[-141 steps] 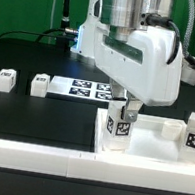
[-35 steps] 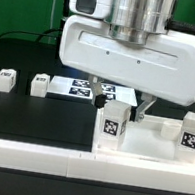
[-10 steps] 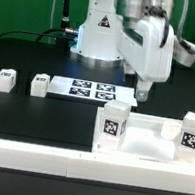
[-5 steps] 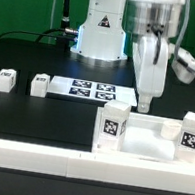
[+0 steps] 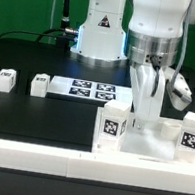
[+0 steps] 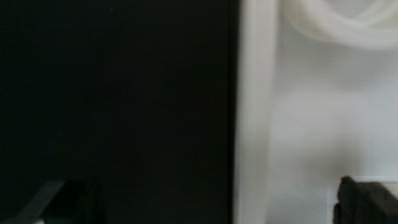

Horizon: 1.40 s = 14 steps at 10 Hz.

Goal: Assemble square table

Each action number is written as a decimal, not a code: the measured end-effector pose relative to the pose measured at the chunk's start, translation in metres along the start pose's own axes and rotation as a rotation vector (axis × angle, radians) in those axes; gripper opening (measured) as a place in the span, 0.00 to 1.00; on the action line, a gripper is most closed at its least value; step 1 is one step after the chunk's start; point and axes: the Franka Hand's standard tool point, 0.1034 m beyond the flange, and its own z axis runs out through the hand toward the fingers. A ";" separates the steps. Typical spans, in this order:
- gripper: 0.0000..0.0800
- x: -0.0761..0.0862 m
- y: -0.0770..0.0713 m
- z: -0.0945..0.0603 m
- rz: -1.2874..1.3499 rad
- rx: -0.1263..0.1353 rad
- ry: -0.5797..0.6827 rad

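On the exterior view I have the gripper (image 5: 144, 109) hanging fingers-down from the arm (image 5: 156, 29) over the square tabletop (image 5: 151, 146). The slab lies recessed side up on the black table (image 5: 42, 118), at the exterior view's right, close behind the front border rail (image 5: 75, 165). The fingers reach down near the slab's back edge in the exterior view, just beside the first upright leg (image 5: 113, 126), which stands at the slab's corner on the left with its tag facing the camera. I cannot tell from here whether the fingers touch the slab. The second upright leg (image 5: 192, 135) stands at the slab's corner on the exterior view's right. Well apart from the slab, two more legs sit loose on the table: the outer loose leg (image 5: 4, 80) and, near it, the inner loose leg (image 5: 40, 84). The marker board (image 5: 92, 90) lies flat between that inner leg and the arm.

On the wrist view the picture is blurred, split between black table and white slab. The slab's straight edge runs through the gap between the two dark fingertips (image 6: 47, 200). They stand wide apart with nothing pinched between them — the claw is released, holding nothing. One round corner socket (image 6: 347, 25) shows in the white surface, beyond the fingers.
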 end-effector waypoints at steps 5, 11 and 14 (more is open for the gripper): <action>0.64 0.006 -0.003 0.001 -0.026 0.002 0.006; 0.09 0.007 -0.006 0.000 -0.028 0.016 0.009; 0.08 0.029 -0.002 -0.005 -0.131 0.028 0.024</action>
